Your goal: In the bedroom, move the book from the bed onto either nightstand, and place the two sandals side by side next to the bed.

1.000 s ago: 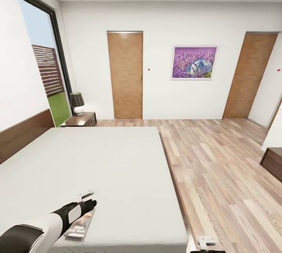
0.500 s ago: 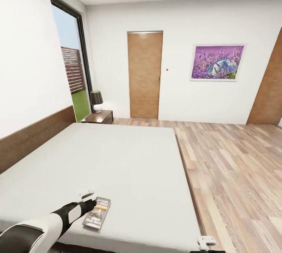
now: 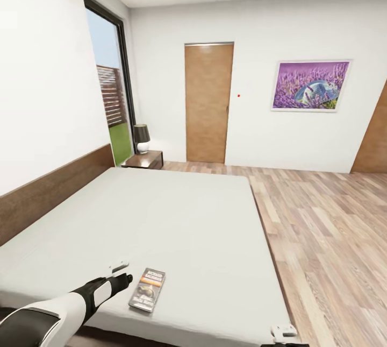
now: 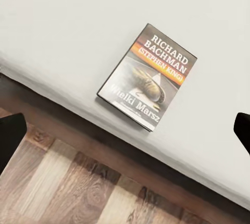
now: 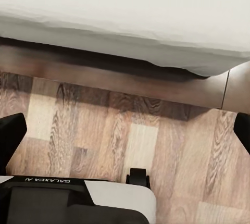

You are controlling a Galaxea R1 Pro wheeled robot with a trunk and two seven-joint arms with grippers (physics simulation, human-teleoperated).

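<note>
1. One left pincer, fingers spread wide and empty, hovers just beside the book.
2. Book lies flat near the mattress edge of the bed.
3. Right pincer, fingers spread, hangs over the wood floor.
4. Nightstand with lamp stands far beyond.

Left pincer spread wide, arm outstretched forward.

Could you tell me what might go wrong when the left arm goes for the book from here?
The book lies flat near the edge of the bed, so a sideways nudge from the left gripper could push it onto the floor. Being thin and flush against the soft mattress, it may slip out from between the open fingers.
</note>
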